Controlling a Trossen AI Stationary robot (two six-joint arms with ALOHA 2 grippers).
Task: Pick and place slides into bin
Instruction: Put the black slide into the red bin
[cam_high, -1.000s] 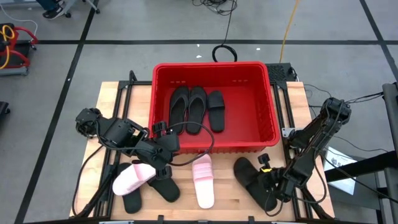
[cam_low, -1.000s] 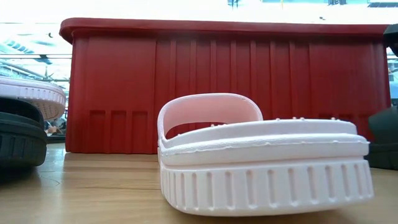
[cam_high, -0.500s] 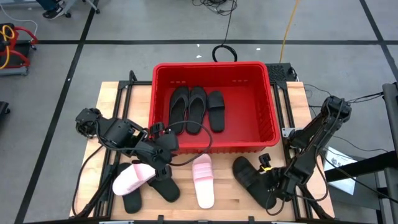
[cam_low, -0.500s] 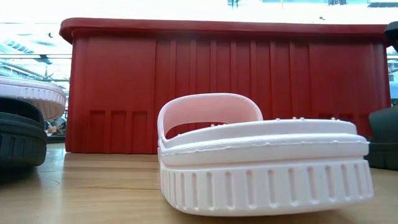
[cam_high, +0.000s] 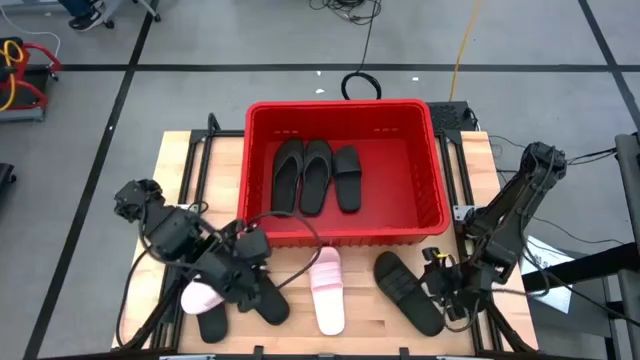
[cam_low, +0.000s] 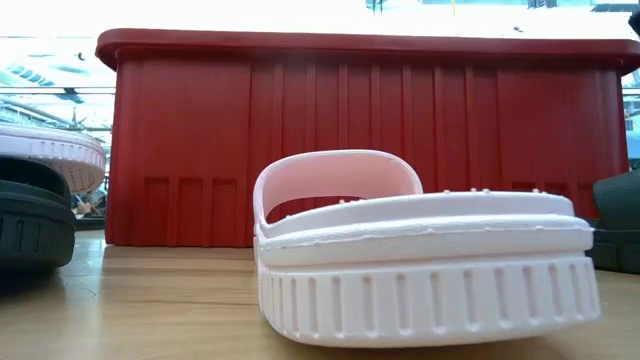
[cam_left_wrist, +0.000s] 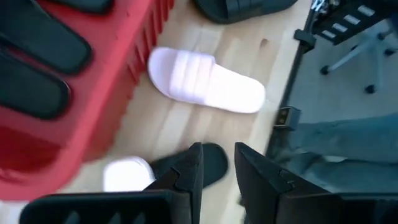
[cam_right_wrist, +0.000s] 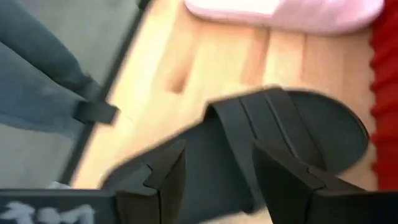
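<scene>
The red bin (cam_high: 432, 175) stands at the table's far middle with three black slides (cam_high: 315, 175) lying flat in it. In front of it, a pink slide (cam_high: 327, 290) lies sole down on the table. At the near left, another pink slide (cam_high: 198, 297) rests on a black slide (cam_high: 212, 323), with a second black slide (cam_high: 270, 303) beside them. My left gripper (cam_high: 258, 288) hovers open over this group (cam_left_wrist: 214, 163). At the near right a black slide (cam_high: 402, 290) lies flat. My right gripper (cam_right_wrist: 217, 177) stands open at its right end (cam_high: 447, 290).
The bin's near wall (cam_low: 360, 140) rises right behind the middle pink slide (cam_low: 420, 270). Black cables run from the left arm along the bin's front (cam_high: 300, 235). Bare wood shows between the slides at the near edge (cam_high: 365, 320).
My left gripper has swung away from the bin's near left corner toward the table's near edge and now covers part of the left pink slide. My right gripper has drawn back a little toward the table's right edge from the black slide, which lies flat.
</scene>
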